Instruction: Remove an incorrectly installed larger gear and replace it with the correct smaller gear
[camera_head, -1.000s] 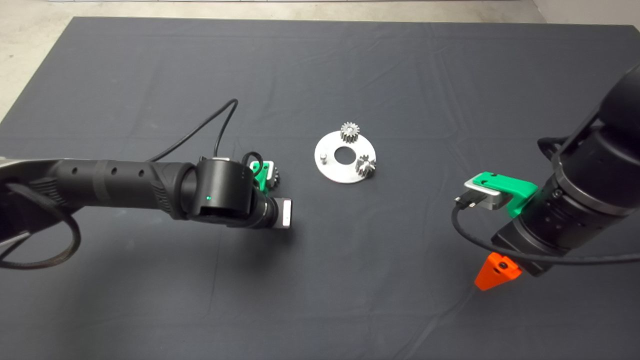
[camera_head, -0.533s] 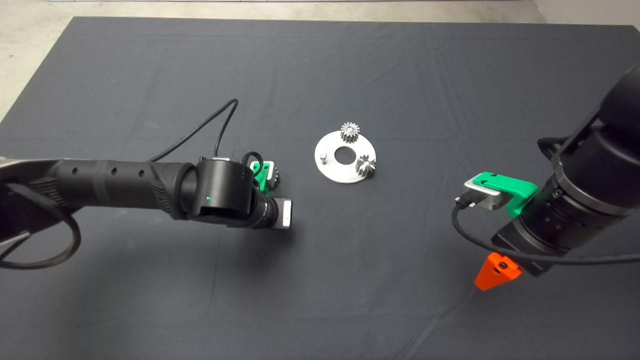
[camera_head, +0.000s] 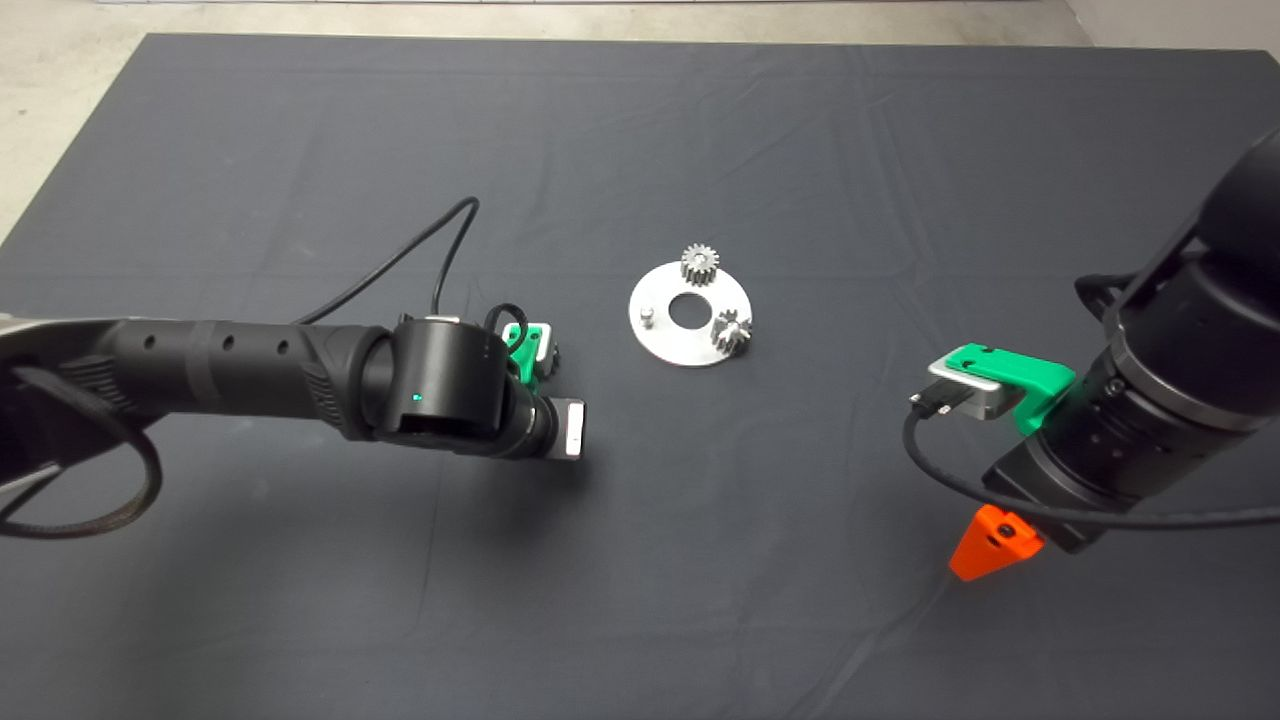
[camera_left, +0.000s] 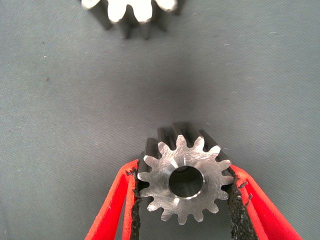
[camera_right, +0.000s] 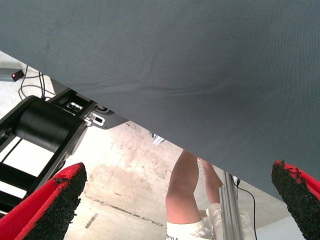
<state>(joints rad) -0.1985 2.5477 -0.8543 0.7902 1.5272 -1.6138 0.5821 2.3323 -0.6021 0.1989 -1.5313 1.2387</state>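
Steel smaller gear (camera_left: 184, 179) sitting clamped between the left gripper (camera_left: 183, 200) fingers left of the round plate (camera_head: 660, 340); right gripper (camera_right: 185, 202) idling released at right.

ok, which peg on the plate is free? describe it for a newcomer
Centre of the mat: a round silver plate with a middle hole. On its side facing the left gripper, which is shut on the smaller gear, stands a short bare peg; the other two spots carry gears.

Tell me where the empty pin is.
Head view: the pin stands on the plate's left side, just left of its centre hole, across from the right-hand gear.
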